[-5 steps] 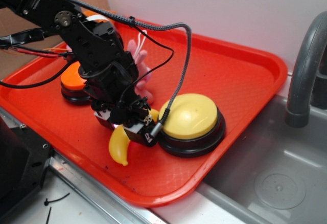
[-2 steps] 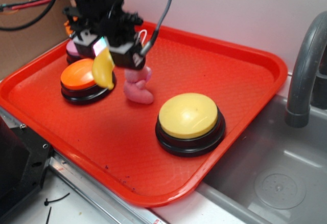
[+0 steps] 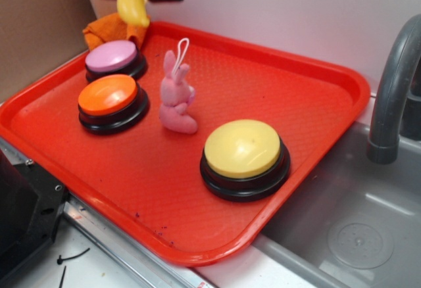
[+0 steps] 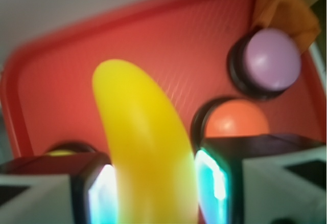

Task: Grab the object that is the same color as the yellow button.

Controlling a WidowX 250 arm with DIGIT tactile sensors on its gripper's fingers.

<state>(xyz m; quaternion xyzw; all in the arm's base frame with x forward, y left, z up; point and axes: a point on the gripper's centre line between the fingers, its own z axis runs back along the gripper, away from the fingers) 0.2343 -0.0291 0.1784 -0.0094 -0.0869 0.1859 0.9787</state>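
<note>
High above the tray's (image 3: 316, 71) middle, the jaws clamp the banana (image 3: 131, 4), hanging lengthwise, tip down.

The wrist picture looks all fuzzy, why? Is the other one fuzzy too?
In the wrist view the toy banana sits very close to the lens, so it and the end effector fingers beside it look soft and smeared. The exterior view is sharp, with a small shine on the yellow button.
</note>
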